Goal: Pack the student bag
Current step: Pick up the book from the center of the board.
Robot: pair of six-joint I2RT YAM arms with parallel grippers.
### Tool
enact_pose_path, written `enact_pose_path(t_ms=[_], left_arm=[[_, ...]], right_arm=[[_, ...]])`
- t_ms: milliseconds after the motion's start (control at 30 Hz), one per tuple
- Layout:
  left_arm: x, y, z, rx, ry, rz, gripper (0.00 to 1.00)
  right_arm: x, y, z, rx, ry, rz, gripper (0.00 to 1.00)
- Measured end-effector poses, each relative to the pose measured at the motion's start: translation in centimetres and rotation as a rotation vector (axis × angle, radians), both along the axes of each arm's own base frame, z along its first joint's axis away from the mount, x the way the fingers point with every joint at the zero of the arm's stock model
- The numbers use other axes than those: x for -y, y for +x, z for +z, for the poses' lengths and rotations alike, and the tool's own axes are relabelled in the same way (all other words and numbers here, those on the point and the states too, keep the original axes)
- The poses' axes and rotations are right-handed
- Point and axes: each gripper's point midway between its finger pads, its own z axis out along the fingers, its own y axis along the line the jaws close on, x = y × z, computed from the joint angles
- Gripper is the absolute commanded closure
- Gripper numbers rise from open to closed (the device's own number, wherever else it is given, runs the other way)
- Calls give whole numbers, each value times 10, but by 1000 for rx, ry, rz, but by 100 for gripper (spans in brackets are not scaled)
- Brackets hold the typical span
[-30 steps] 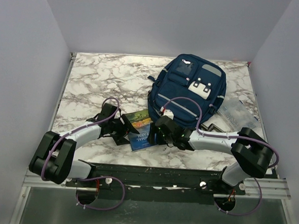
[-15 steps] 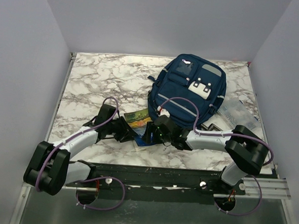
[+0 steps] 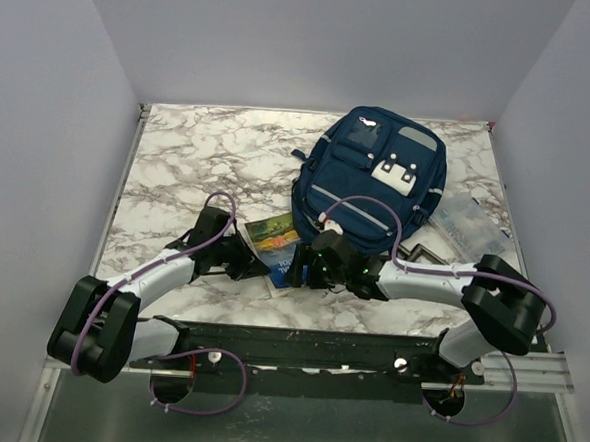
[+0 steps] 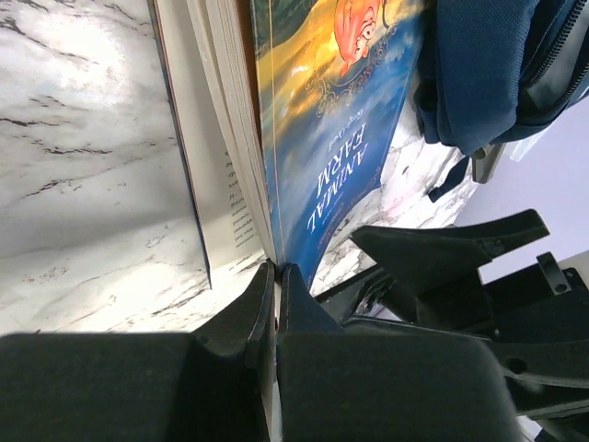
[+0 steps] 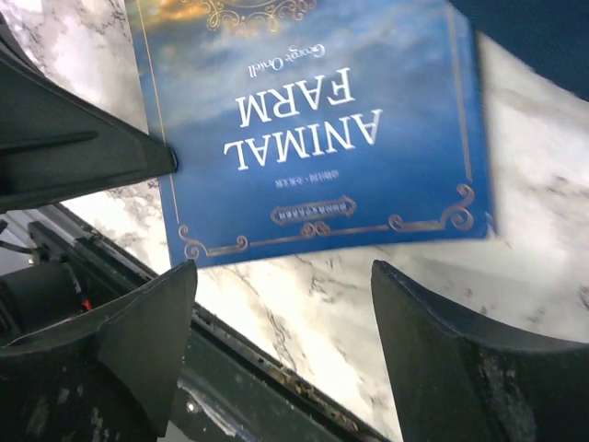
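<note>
The student bag [image 3: 373, 181], a navy backpack with white clips, lies flat at the back right of the marble table; its blue fabric also shows in the left wrist view [image 4: 488, 64]. In front of it a blue "Animal Farm" book [image 3: 272, 236] lies partly lifted. My left gripper [image 4: 276, 273] is shut on the near edge of the book [image 4: 331, 138], pinching its cover beside the fanned pages. My right gripper [image 5: 285, 304] is open just beyond the book's [image 5: 313, 120] bottom edge, with only bare marble between its fingers [image 5: 138, 341]. Both grippers [image 3: 265, 269] [image 3: 304, 270] meet at the book.
A clear plastic case [image 3: 465, 226] and a small frame-like object [image 3: 423, 254] lie right of the bag. The black rail [image 3: 298, 336] runs along the table's near edge, close under both grippers. Bare marble [image 3: 188, 164] spreads to the left.
My left gripper has shut on the book's edge. My right gripper has spread its jaws wider. The book has shifted slightly left.
</note>
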Motion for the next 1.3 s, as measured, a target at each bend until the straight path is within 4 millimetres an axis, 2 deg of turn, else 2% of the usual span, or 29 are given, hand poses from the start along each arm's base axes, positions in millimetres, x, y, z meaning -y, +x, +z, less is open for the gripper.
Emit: enact_pose_path(t_ms=[200,333,433,600,667,833,1167,1300], left_arm=[[1,0,6,7,-16,8,100],[4,1,21,37,-54,13,100],[6,0,30,48,-79,13,100],[6,-3,43,71,-111,13,100],[6,-4,48,78,-121,16,100],[5,-7,61,93,-155,26,100],[3,-18,62,79,-186,25,100],[2,-21,64,95,-194,24,100]], right_arm=[[36,-1,24,-50,143,-150,9],[60,2,17,-96,208,-240,9],[70,10,9,-136,222,-276,9],[65,20,-2,-189,264,-267,10],[59,16,-9,-226,274,-239,10],[42,7,-7,-277,369,-162,14],[21,2,4,-349,584,-120,52],[16,4,12,-357,634,-116,79]])
